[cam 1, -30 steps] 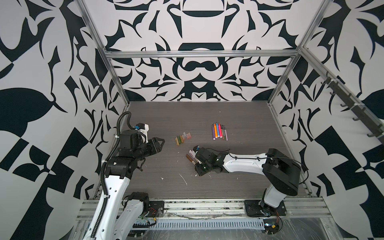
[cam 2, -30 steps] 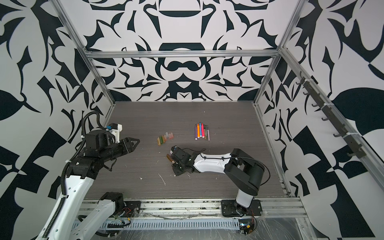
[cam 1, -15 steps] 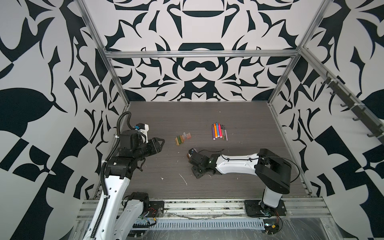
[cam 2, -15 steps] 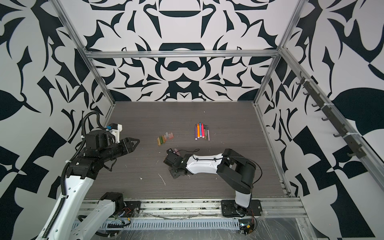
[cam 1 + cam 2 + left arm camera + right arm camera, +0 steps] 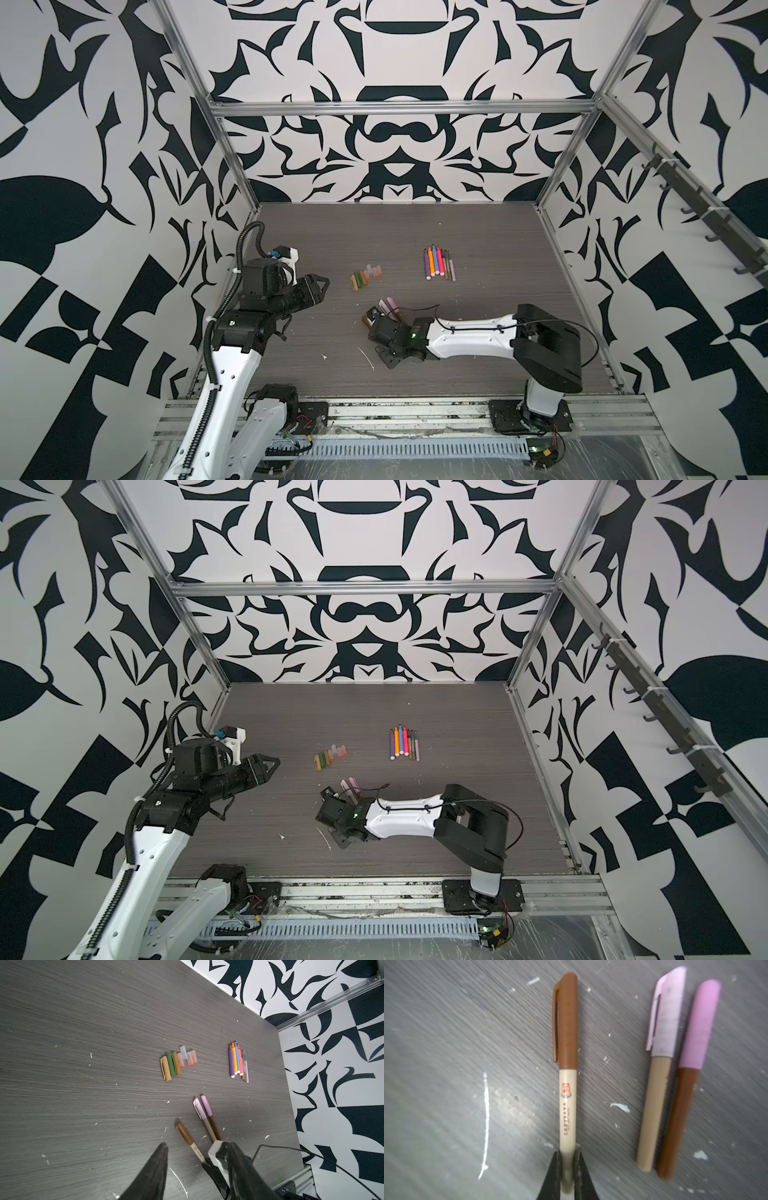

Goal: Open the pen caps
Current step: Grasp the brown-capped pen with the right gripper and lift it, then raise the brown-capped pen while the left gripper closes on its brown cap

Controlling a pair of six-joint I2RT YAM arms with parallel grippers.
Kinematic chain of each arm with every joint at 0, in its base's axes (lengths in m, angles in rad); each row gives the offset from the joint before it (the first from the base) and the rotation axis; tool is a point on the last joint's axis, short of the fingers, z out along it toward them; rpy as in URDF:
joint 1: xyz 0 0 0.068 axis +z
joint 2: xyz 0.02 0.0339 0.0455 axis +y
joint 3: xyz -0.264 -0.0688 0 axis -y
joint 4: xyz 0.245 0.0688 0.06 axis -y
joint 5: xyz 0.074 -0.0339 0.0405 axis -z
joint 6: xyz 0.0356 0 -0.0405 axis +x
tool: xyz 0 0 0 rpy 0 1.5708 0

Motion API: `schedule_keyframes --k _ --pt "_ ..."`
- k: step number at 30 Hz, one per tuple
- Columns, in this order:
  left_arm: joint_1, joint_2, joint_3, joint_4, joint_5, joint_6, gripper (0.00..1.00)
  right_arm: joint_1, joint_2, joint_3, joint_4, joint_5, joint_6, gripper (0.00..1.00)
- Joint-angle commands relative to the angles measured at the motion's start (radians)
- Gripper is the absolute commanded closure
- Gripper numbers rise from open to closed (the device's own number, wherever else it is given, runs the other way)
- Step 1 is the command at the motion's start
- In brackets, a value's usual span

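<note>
Grey woodgrain tabletop (image 5: 478, 232), white-flecked, within black-and-white patterned walls (image 5: 395, 62): right hand (image 5: 568, 1159) clamped on brown-capped pen (image 5: 567, 1105) by its cream barrel, left hand (image 5: 322, 286) open and empty, loose pen caps (image 5: 178, 1062) and uncapped pens (image 5: 238, 1061) rowed farther back.

caps (image 5: 365, 276) left of pens (image 5: 438, 264), on table (image 5: 498, 232)

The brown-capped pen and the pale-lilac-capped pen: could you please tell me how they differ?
The right gripper grips the brown-capped pen at its barrel end; the pale-lilac-capped pen lies ungripped. The brown-capped pen's barrel shows print; the pale-lilac-capped pen's shows none. Both are capped, with pale barrels.
</note>
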Motion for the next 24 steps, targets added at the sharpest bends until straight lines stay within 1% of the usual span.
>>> schedule_keyframes --k 1,4,5,7,10,16,24 --pt "0.003 0.021 -0.030 0.017 0.078 -0.063 0.50 -0.002 -0.132 -0.008 0.013 -0.003 0.009 0.90" --pt "-0.010 0.042 -0.134 0.215 0.223 -0.227 0.52 -0.010 -0.216 -0.040 0.017 0.007 0.022 0.91" --pt "-0.026 0.048 -0.169 0.286 0.236 -0.281 0.52 -0.016 -0.244 -0.055 0.023 0.007 0.030 0.92" --pt "-0.074 0.059 -0.217 0.388 0.218 -0.349 0.49 -0.029 -0.289 -0.077 0.034 -0.003 0.044 0.92" --pt "-0.150 0.101 -0.255 0.507 0.195 -0.420 0.47 -0.044 -0.342 -0.103 0.051 -0.036 0.065 0.93" --pt "-0.240 0.215 -0.274 0.675 0.199 -0.504 0.47 -0.074 -0.417 -0.140 0.084 -0.096 0.098 0.94" --pt "-0.298 0.277 -0.293 0.769 0.180 -0.557 0.48 -0.112 -0.460 -0.172 0.123 -0.154 0.137 0.95"
